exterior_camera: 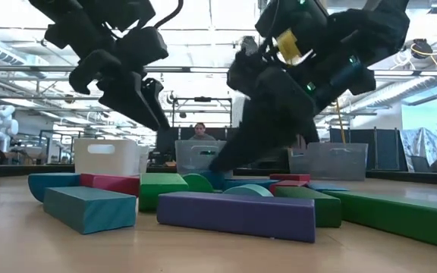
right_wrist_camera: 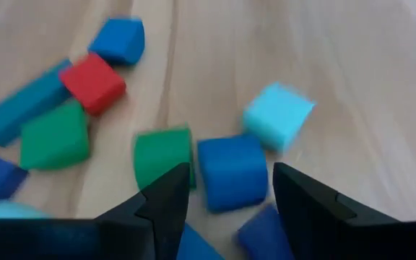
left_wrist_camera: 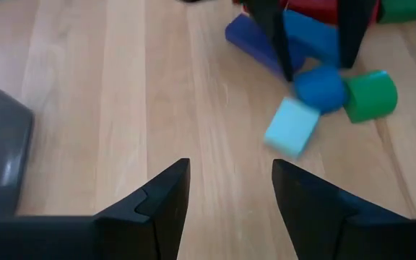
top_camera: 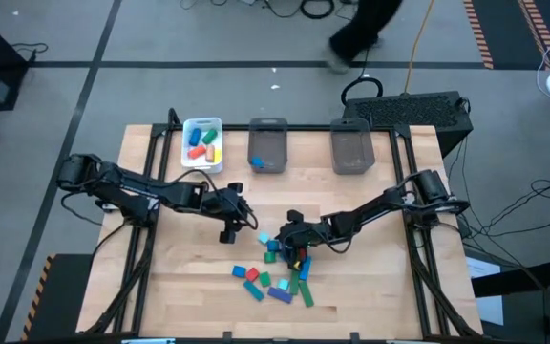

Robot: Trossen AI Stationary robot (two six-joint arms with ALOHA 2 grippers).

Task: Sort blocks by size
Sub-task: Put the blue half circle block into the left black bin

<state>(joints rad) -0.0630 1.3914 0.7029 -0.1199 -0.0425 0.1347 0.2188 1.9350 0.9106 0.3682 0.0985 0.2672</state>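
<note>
Several blocks [top_camera: 275, 270] lie in a loose heap on the wooden table [top_camera: 370, 287], right of centre toward the near edge. My right gripper [right_wrist_camera: 230, 191] is open and slants down at the heap's far end. Its fingers stand on either side of a blue block [right_wrist_camera: 231, 172], with a small gap showing on each side. A green block [right_wrist_camera: 163, 155] and a light-blue cube [right_wrist_camera: 278, 115] lie beside it. My left gripper [left_wrist_camera: 230, 195] is open over bare wood, just left of the heap, with the light-blue cube [left_wrist_camera: 292, 127] a little ahead of it.
A white tray [top_camera: 202, 126] holding a few coloured blocks stands at the far left. Two grey bins [top_camera: 267, 145] [top_camera: 351, 148] stand to its right along the far edge. A long purple bar [exterior_camera: 237, 214] and a teal bar [exterior_camera: 89, 206] lie nearest the front edge. Bare wood spreads to the left.
</note>
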